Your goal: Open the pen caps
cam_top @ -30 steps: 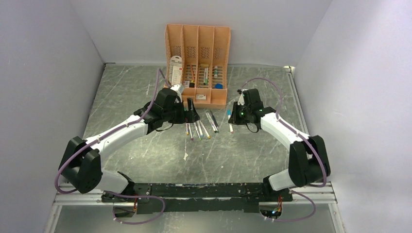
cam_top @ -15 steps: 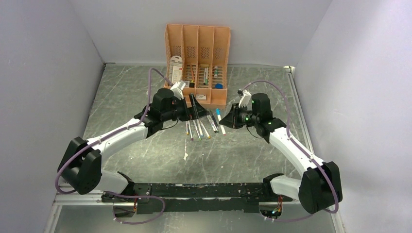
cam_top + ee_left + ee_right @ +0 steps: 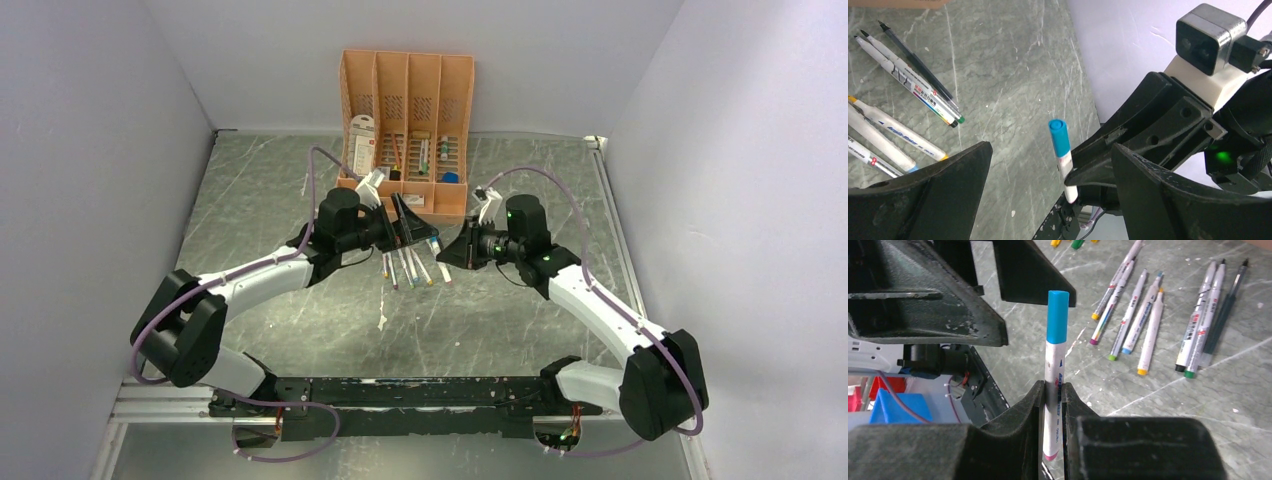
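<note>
Holding a pen (image 3: 1053, 370) by its barrel in our right gripper (image 3: 1053, 390), jaws narrow around it, its blue cap (image 3: 1057, 315) facing our left gripper (image 3: 1052, 147), jaws wide, touching neither finger

The left arm (image 3: 255, 275) and right arm (image 3: 600, 305) show white links, black joints and purple cables (image 3: 133, 345). The right end effector (image 3: 1053, 390) is black.

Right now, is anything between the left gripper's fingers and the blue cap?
No: the left wrist view shows only air between the open left gripper and the blue cap of the pen in the right gripper.
</note>
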